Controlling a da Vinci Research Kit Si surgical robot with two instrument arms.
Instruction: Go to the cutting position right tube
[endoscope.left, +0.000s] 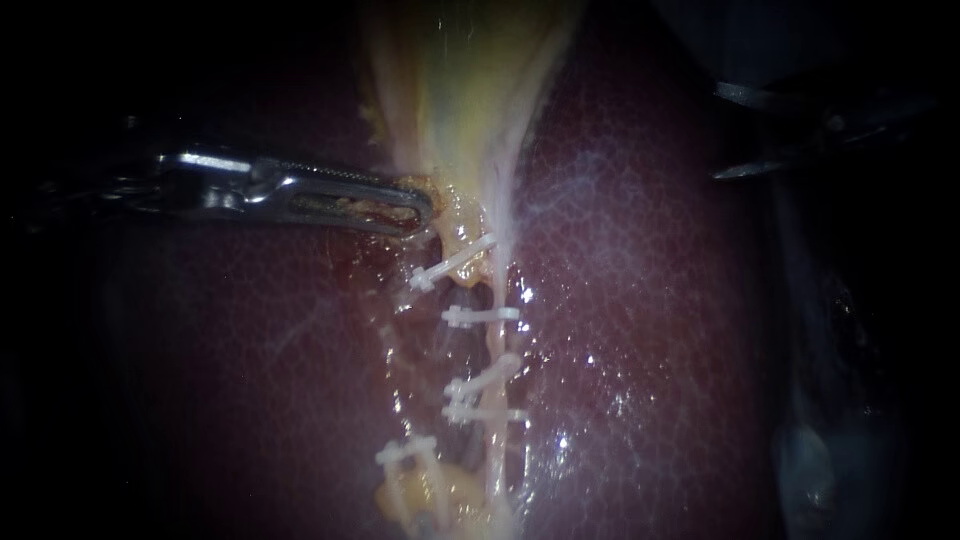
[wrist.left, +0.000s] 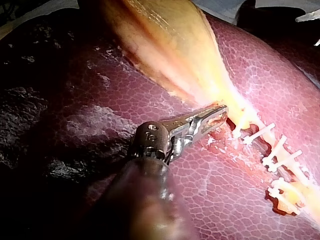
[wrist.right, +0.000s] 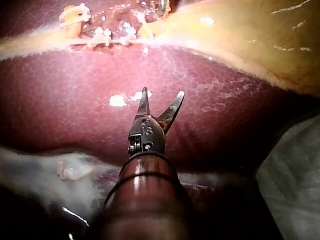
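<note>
Your left instrument (endoscope.left: 405, 205), left of centre: end effector clamped on the gallbladder (endoscope.left: 450, 90) neck. Your right instrument (endoscope.left: 735, 130), upper right: end effector blades parted, holding nothing, well apart from the right tube (endoscope.left: 495, 345). The tube runs down centre frame over the liver (endoscope.left: 650, 300), crossed by white clips (endoscope.left: 480, 315).

In the endoscope view, light spreads broadly over the centre, fading to dark at the sides. It makes the gallbladder (endoscope.left: 470, 80) glow and the wet liver (endoscope.left: 620, 300) glint, while the right instrument (endoscope.left: 728, 132) sits in near darkness. The left wrist view is brighter, with deep shadow on the liver beside that instrument's shaft. In the right wrist view, white glare spots lie just ahead of the jaws, with darkness beneath the shaft.
</note>
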